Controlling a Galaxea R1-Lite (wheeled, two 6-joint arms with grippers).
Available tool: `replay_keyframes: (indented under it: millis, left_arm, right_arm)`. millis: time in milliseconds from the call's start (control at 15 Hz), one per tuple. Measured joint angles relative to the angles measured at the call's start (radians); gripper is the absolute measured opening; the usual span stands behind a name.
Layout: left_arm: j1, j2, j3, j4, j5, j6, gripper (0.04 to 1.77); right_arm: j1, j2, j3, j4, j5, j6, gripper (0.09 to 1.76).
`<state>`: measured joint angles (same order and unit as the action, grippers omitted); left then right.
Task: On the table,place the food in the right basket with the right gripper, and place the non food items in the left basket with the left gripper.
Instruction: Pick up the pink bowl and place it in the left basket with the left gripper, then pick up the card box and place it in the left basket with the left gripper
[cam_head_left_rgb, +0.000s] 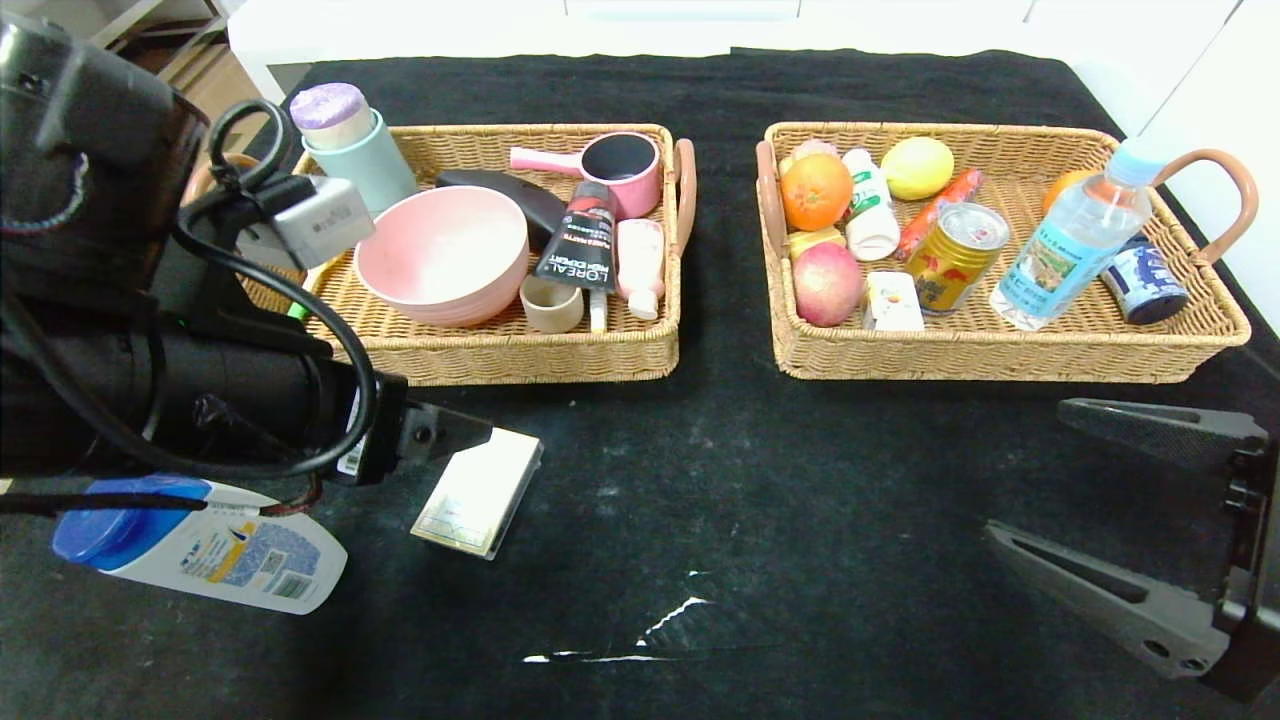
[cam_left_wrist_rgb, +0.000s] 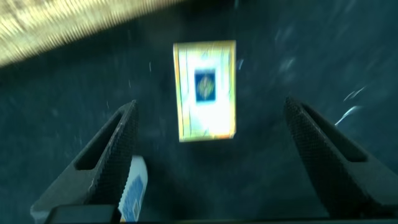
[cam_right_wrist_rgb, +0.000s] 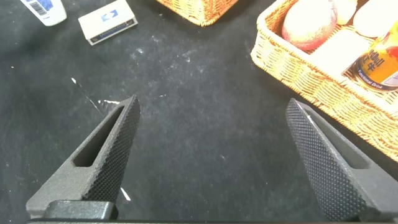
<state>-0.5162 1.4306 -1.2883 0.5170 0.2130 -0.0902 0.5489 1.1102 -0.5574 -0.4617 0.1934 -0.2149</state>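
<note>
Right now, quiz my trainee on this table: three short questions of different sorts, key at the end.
1. True or false: the pink bowl lies in the left basket.
2. Which two non-food things are still on the table?
3. The left gripper is: A) shut on the box, B) open above the box, C) inside the right basket.

Key
1. True.
2. The cream box and the shampoo bottle.
3. B.
</note>
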Motion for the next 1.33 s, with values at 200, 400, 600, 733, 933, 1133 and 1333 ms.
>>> replay_keyframes:
  millis: [200, 400, 600, 733, 933, 1133, 1333]
  left_arm:
    - [-0.010, 0.021, 0.082, -0.007, 0.016, 0.012, 1.69]
    - [-0.020, 0.050, 0.105, -0.010, 0.017, 0.012, 1.69]
    - [-0.023, 0.089, 0.109, -0.011, 0.035, 0.011, 1.70]
    - [-0.023, 0.117, 0.111, -0.040, 0.063, 0.004, 1.70]
    - [-0.020, 0.151, 0.115, -0.101, 0.070, 0.000, 1.70]
    - [-0.011, 0.171, 0.117, -0.114, 0.074, -0.001, 1.71]
    - [0.004, 0.185, 0.122, -0.141, 0.076, -0.003, 1.71]
  right_arm:
    - [0.000, 0.001, 0.000, 0.000, 0.000, 0.000, 1.71]
    - [0.000, 0.002, 0.001, 0.000, 0.000, 0.000, 1.71]
    - [0.000, 0.003, 0.000, 0.000, 0.000, 0.000, 1.71]
    - [0.000, 0.003, 0.000, 0.000, 0.000, 0.000, 1.71]
    - [-0.001, 0.004, 0.000, 0.000, 0.000, 0.001, 1.71]
    - [0.000, 0.006, 0.000, 0.000, 0.000, 0.001, 1.71]
    - [0.000, 0.009, 0.000, 0.000, 0.000, 0.000, 1.71]
